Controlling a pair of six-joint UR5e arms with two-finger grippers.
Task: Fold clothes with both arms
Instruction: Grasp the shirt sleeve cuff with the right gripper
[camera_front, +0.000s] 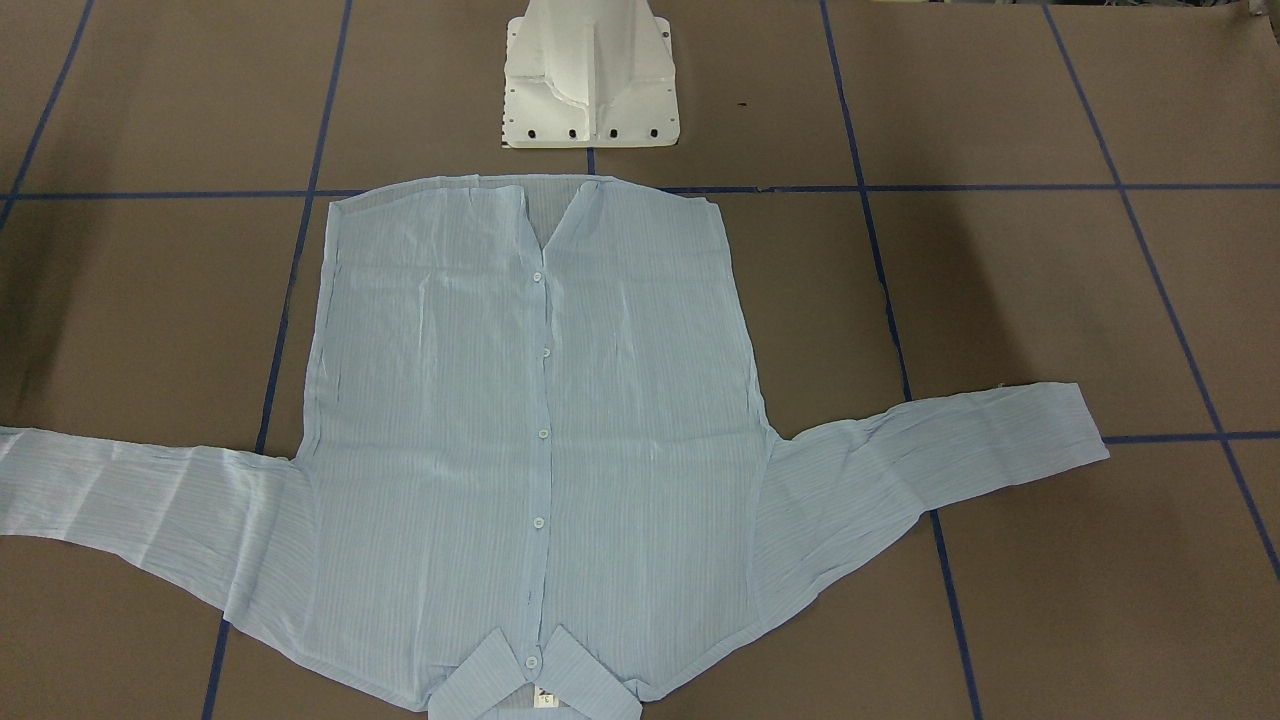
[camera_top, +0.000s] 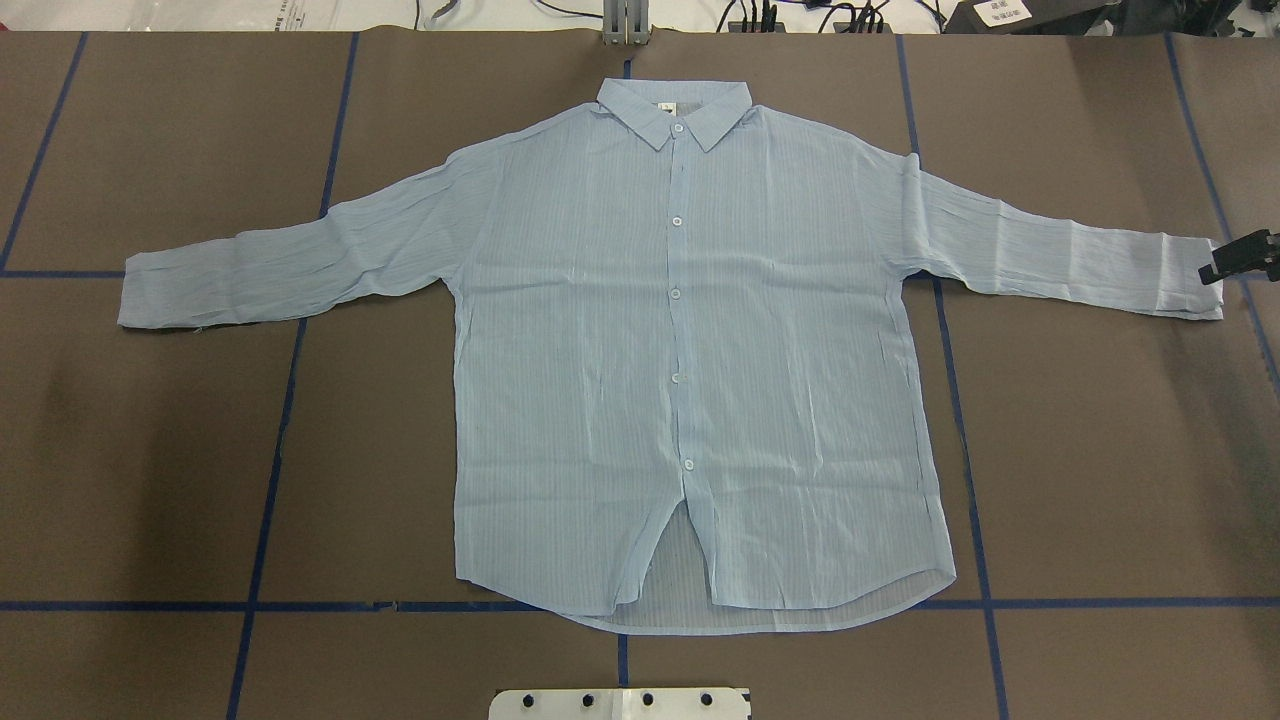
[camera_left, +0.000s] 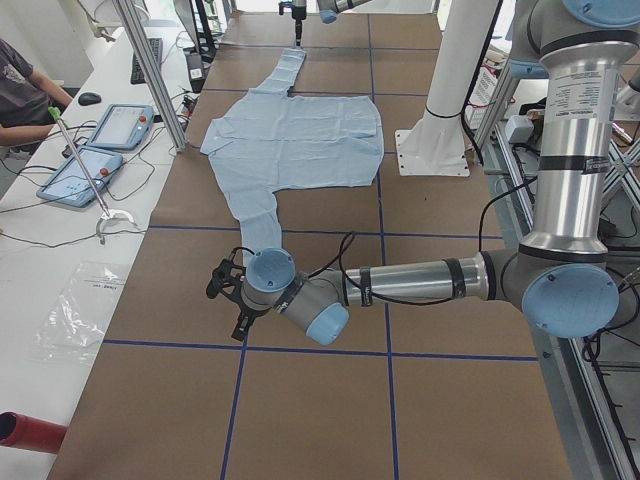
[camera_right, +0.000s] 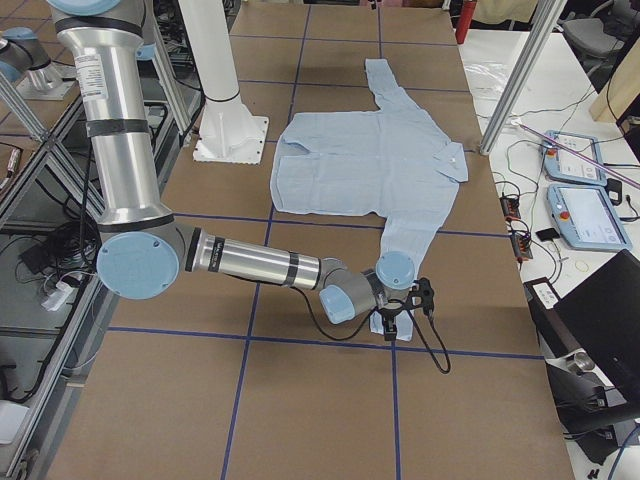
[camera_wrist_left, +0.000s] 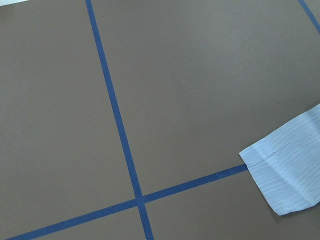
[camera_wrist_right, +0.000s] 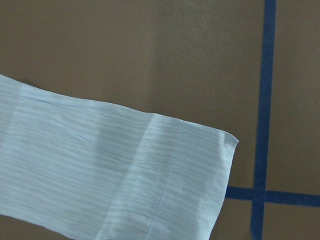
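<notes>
The shirt (camera_top: 680, 350) lies flat and buttoned on the counter (camera_top: 150, 450). Its hem is nearest the pedestal base (camera_top: 620, 703) and its collar (camera_top: 675, 105) is farthest from it. Both sleeves are spread, so the garment's long axis runs crosswise to the base, from cuff to cuff.

The left cuff (camera_top: 145, 290) lies well out to the base's left and the right cuff (camera_top: 1190, 280) well out to its right. Each arm stands at its own cuff, so neither needs to cross the base's centre line.

The right gripper (camera_top: 1235, 260) is at the outer end of the right cuff, on the side away from the base. Its wrist view shows the cuff end directly below. The left gripper (camera_left: 228, 285) hangs well above the counter just beyond the left cuff, which enters its wrist view only at one edge. We judge that the left arm needs the larger correction, inward along the sleeve axis.

Both sets of jaws stand apart. We see no cloth held in them.
</notes>
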